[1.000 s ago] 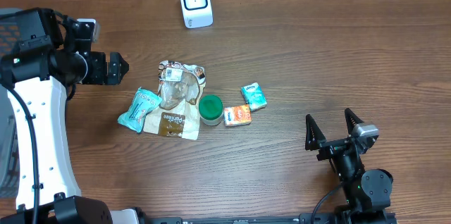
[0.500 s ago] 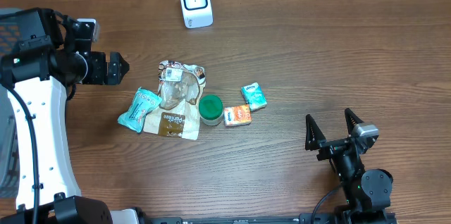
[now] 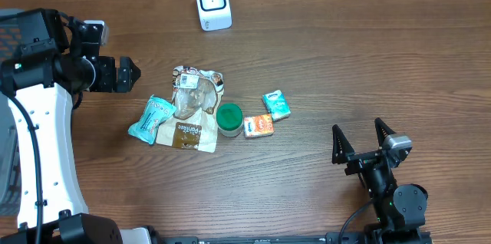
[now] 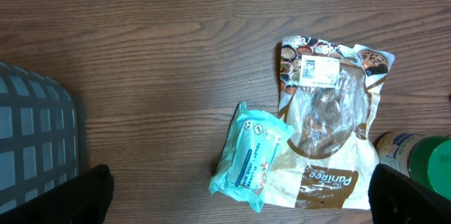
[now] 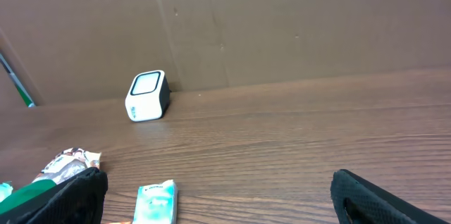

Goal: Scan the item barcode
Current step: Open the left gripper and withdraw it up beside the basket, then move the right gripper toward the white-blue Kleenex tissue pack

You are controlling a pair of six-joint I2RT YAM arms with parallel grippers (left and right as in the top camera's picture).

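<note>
A brown wood-grain worktop (image 3: pixel 345 60) fills the scene, its grain running left to right. A plain cardboard wall (image 5: pixel 282 20) stands upright along its far edge. At the left edge sits a grey basket (image 4: pixel 32 139) with a grid-patterned side.

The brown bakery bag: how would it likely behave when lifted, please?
The bag looks like thin crinkled film, so probably floppy and light. Lifted by an edge it may sag and nudge the teal packet touching it.

Mock checkout bench in a lab: wooden table (image 3: pixel 345 60), cardboard backdrop (image 5: pixel 282 20), white scanner (image 3: pixel 212 2), snack packets (image 3: pixel 196 110).
</note>
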